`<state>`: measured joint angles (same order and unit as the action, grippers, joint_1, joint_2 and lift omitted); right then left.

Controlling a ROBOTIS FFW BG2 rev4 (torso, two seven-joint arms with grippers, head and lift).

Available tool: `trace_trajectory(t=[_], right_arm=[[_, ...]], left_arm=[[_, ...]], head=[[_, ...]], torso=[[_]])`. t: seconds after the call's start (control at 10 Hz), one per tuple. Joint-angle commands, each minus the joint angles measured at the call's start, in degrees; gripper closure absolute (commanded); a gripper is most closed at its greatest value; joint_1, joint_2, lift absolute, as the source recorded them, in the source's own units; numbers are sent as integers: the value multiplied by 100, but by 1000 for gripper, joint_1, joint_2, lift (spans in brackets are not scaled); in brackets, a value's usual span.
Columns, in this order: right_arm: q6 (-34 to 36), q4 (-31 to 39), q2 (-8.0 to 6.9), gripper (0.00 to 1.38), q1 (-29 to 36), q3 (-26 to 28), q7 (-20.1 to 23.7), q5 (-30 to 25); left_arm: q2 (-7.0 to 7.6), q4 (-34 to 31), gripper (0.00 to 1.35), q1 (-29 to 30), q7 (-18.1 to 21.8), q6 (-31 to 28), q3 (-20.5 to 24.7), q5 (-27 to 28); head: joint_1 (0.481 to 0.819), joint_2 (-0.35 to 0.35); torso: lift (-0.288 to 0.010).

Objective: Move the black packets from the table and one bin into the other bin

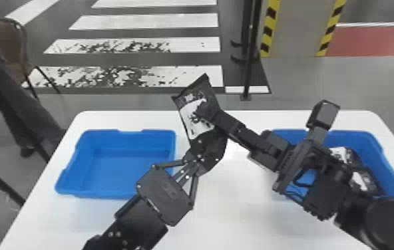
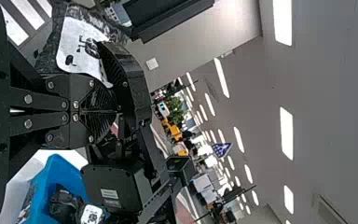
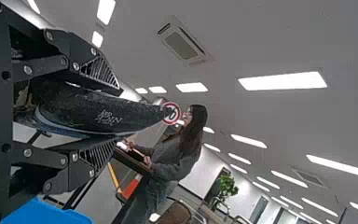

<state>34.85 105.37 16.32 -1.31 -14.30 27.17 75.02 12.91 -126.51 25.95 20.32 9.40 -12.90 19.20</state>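
In the head view my right gripper (image 1: 210, 113) holds a black packet (image 1: 189, 121) with a white label up over the table's middle. My left gripper (image 1: 214, 148) is at its lower end, its fingers closed on it. In the right wrist view that packet (image 3: 93, 109) lies between the two fingers of my right gripper (image 3: 112, 119). The left wrist view has my left gripper (image 2: 115, 111) shut on the packet (image 2: 81, 51). More black packets (image 1: 364, 181) lie in the right blue bin (image 1: 369, 138), partly behind the right arm.
A second blue bin (image 1: 114, 195) stands on the left of the white table (image 1: 213, 226). Both arms cross close together over the middle. Beyond the table's back edge are a post (image 1: 248, 66) and, at the left, a chair (image 1: 10, 46).
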Motion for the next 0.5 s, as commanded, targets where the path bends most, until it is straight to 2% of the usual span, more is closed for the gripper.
trace_trajectory(t=[0.0, 0.3, 0.4], right_arm=[[-82, 3, 3, 1273, 18, 2, -1, -30], [-532, 17, -15, 1273, 89, 2, -1, -7], [-701, 17, -15, 1273, 103, 2, -1, 27]], left_arm=[[-8, 16, 1208, -8, -2, 30, -1, -1], [-8, 128, 1207, 6, -28, 199, 22, -46], [-17, 156, 993, -8, -37, 312, 45, -23]], head=[[695, 71], [695, 60], [695, 56]], torso=[[-110], [-110], [-110]])
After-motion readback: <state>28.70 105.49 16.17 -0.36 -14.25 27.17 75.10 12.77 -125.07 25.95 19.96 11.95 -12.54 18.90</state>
